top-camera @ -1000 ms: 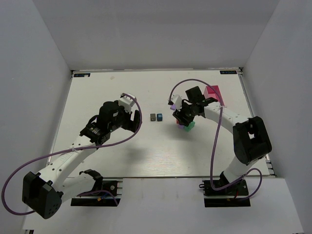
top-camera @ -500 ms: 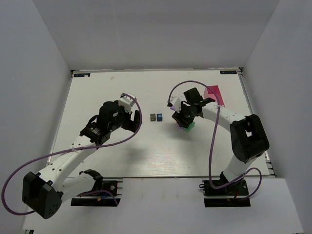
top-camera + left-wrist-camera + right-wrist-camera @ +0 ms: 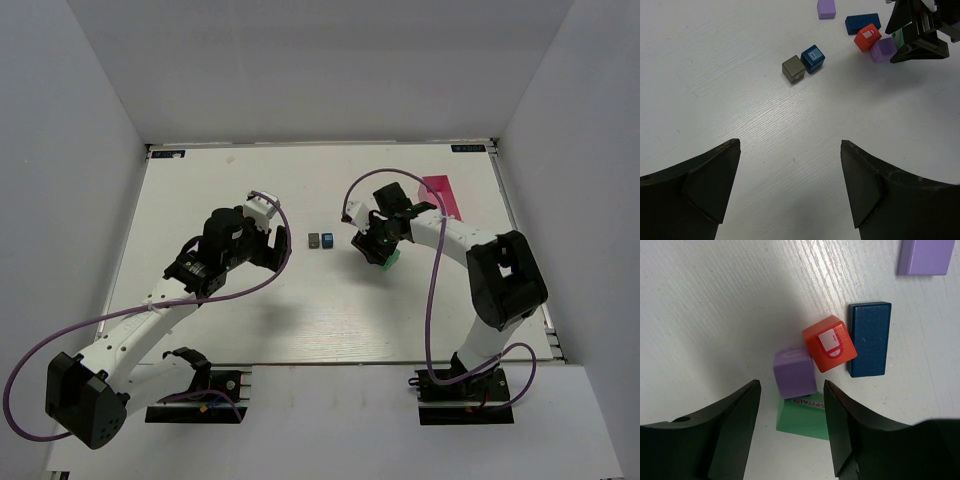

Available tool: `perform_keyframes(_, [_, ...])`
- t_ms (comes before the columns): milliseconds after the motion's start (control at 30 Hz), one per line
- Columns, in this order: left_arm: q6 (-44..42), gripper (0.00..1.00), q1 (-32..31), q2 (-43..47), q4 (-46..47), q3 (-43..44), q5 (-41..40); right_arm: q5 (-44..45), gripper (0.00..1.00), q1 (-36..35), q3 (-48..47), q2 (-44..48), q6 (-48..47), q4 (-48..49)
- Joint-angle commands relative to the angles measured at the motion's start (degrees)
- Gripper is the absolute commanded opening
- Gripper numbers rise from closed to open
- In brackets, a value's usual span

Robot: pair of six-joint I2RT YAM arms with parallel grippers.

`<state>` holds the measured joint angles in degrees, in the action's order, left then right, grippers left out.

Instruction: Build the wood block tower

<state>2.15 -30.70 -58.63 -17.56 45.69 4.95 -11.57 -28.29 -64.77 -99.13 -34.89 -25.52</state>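
The wood block tower (image 3: pixel 390 259) is so far only a loose cluster on the white table (image 3: pixel 200 180), lying at about 7 o'clock of the pink tray (image 3: pixel 441 193).

In the right wrist view a purple cube (image 3: pixel 795 373) sits at the centre. A red cube (image 3: pixel 830 343) is tilted against it at 1 o'clock, and a green block (image 3: pixel 805 414) is touching it at 6 o'clock. A dark blue slab (image 3: pixel 869 338) lies flat at 3 o'clock of the red cube, and a lilac flat block (image 3: pixel 925 256) lies well apart at 1 o'clock. Whether the purple cube rests partly on the green block I cannot tell.

The right gripper (image 3: pixel 791 385) hangs over the purple cube with its jaws apart. There is a gap on each side of the cube and nothing is clamped.

A grey cube (image 3: pixel 793 69) and a blue cube (image 3: pixel 813 58) stand touching each other, at 9 o'clock of the cluster in the top view. The left gripper (image 3: pixel 790 145) hovers near them over bare table, spread wide and holding nothing.

I judge the build to be near its start. No orderly stack stands, and every block remains to be placed, the grey and blue pair included.
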Motion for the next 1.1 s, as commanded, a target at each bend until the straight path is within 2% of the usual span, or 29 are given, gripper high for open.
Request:
perform_keyframes(0, [0.22, 0.91, 0.29, 1.41, 0.34, 1.77, 0.59, 0.59, 0.6, -0.45, -1.41, -1.24, -0.26, 0.12])
perform_keyframes(400, [0.22, 0.91, 0.29, 1.41, 0.34, 1.77, 0.59, 0.5, 0.56, -0.8, -1.23, -1.86, -0.35, 0.03])
perform_keyframes(633, [0.22, 0.91, 0.29, 1.41, 0.34, 1.77, 1.11, 0.32, 0.5, -0.8, -0.88, -2.29, -0.61, 0.12])
perform_keyframes(833, [0.22, 0.91, 0.29, 1.41, 0.34, 1.77, 1.11, 0.67, 0.5, -1.06, -0.8, -2.91, -0.61, 0.12])
perform_keyframes(1067, [0.22, 0.91, 0.29, 1.94, 0.34, 1.77, 1.11, 0.68, 0.42, -1.24, -0.62, -2.56, -0.7, 0.38])
